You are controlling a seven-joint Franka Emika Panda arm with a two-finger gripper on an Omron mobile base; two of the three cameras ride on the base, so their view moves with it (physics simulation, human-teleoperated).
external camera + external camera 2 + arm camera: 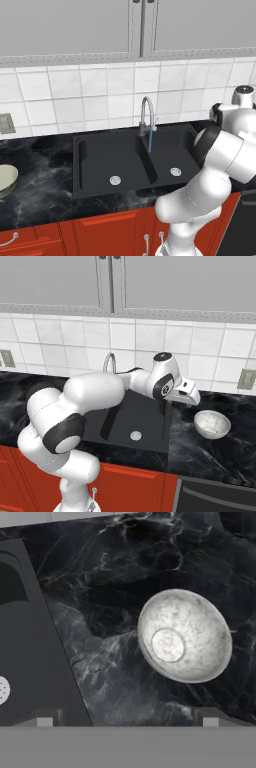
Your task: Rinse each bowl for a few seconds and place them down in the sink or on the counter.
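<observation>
Black marble with whitish veins runs under everything I'm looking at: the bench (235, 453) carries a glossy white-grey bowl (212, 423) to the right of the sink (150, 426), sitting upright, close to the basin's edge without touching it. Through the hand view I see that same bowl from above, its flat round bottom plain inside the rim, with the sink's edge and a silver drain (3, 690) off to the left. My gripper (191, 401) hangs above and just left of the bowl, apart from it, and the jaws stand wide apart with nothing between them; their two tips (44, 718) rise at the bottom of the hand view, well clear of the bowl. The second bowl, the greenish-cream bowl (6, 180), rests on the bench far to the left of the sink, partly cut off by the left base view's edge. A thin blue stream of water (150, 141) falls from the steel faucet (145, 115) into the basin. Red cabinet fronts (100, 232) sit below, white tiles (75, 100) behind.
</observation>
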